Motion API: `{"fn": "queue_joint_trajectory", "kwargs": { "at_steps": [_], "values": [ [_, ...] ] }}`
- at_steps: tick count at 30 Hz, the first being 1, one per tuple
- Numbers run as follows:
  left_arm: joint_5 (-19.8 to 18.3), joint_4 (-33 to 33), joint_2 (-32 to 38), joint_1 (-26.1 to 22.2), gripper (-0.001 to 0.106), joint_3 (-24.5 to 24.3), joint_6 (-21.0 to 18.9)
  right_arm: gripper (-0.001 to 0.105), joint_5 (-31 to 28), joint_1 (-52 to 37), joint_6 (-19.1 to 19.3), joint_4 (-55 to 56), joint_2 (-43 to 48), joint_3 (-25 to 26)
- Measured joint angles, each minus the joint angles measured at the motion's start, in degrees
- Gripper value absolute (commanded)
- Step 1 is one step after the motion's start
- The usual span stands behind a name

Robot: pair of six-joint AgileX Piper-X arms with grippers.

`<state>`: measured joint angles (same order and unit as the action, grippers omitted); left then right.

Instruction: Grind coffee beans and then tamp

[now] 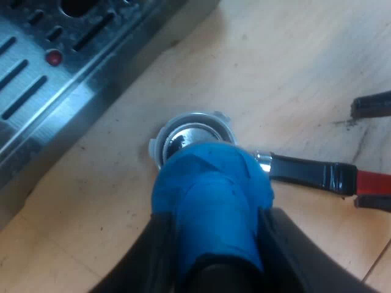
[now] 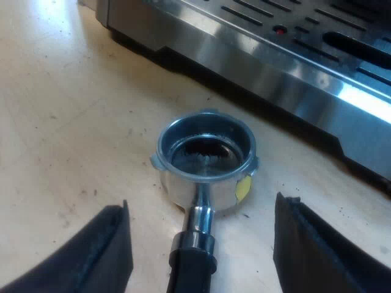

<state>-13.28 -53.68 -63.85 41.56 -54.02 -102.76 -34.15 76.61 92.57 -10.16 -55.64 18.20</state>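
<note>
Gripping the tamper (image 1: 211, 177), your left gripper (image 1: 215, 213) has both fingers clamped on its blue body. It sits over the near edge of the holder (image 1: 195, 131), which lies on the desk (image 1: 293, 61) beside the machine (image 1: 55, 67); contact unclear. The handle (image 1: 311, 173) ends in red.

At the right wrist, your right gripper (image 2: 201, 204) has its fingers spread wide, one each side of the handle (image 2: 192, 262), not touching it. The holder (image 2: 204, 152) is upright on the desk (image 2: 67, 110), dark residue inside, near the machine (image 2: 275, 55).
</note>
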Motion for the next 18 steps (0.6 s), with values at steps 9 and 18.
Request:
{"fn": "queue_joint_trajectory", "kwargs": {
  "at_steps": [9, 18],
  "values": [
    [-0.2, 0.8, -5.1, 4.5, 0.0, -1.4, 1.2, 0.054, 0.4, 0.0, 0.0, 0.0, 0.0, 0.0],
    [1.0, 1.8, -9.1, 4.5, 0.0, -1.4, 1.4, 0.054, 3.2, 0.0, 0.0, 0.0, 0.0, 0.0]
  ]
}}
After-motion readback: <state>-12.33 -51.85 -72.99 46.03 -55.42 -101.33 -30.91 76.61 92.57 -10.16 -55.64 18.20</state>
